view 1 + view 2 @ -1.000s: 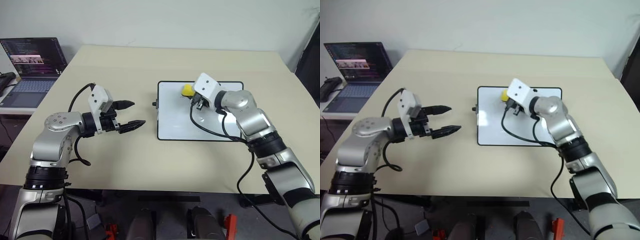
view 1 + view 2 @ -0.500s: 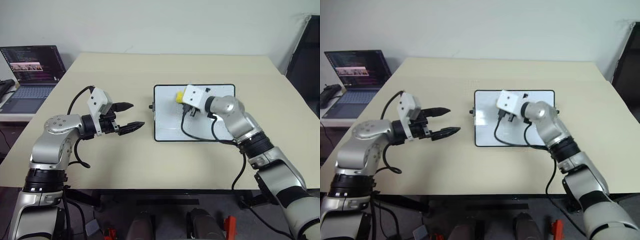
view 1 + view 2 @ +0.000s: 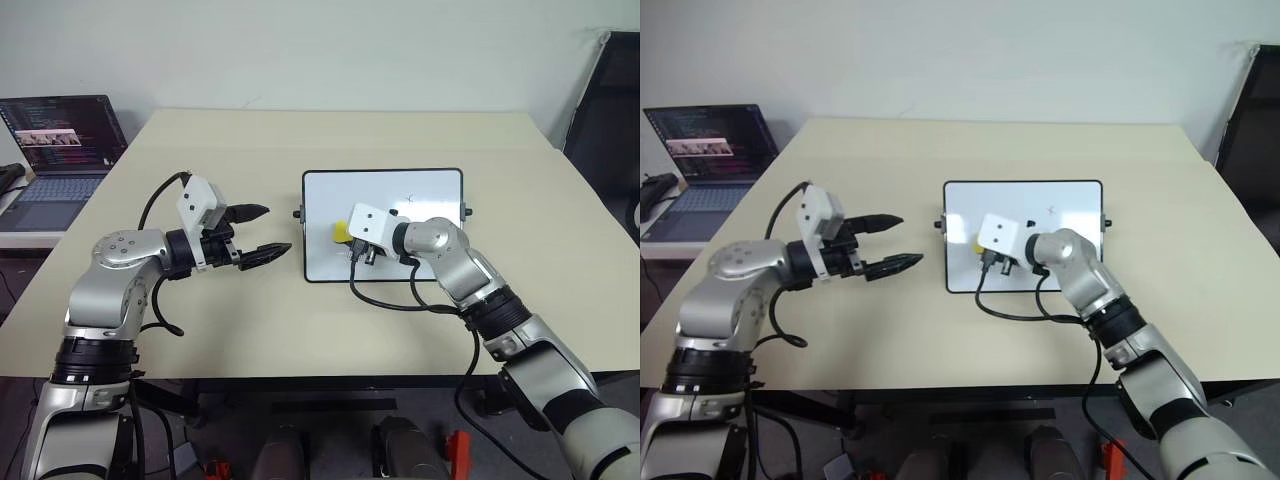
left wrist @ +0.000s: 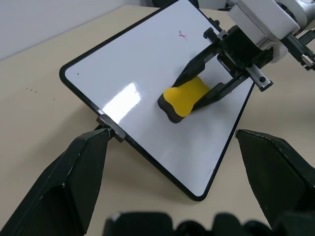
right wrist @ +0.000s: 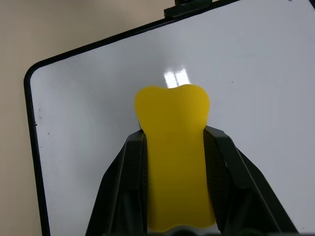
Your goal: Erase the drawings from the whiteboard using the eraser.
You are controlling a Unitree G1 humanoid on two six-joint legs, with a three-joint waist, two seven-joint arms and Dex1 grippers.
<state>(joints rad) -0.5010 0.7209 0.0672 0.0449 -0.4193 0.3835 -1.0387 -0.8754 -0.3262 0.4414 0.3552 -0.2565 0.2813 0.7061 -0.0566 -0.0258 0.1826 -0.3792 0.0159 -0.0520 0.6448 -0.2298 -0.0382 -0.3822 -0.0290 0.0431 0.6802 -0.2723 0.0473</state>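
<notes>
Your right gripper [image 4: 204,83] is pinching the eraser [image 4: 184,96], pressing it on the board [image 3: 420,190] near its left end. Your left gripper [image 3: 257,232] is hovering spread, left of the board. One mark [image 4: 183,34] is showing on the board, apart from the eraser.

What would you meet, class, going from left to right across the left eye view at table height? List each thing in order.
laptop → left gripper, open → black knob on the whiteboard's short side → eraser, clamped in the right gripper → small mark on the board → knob on the far short side.
</notes>
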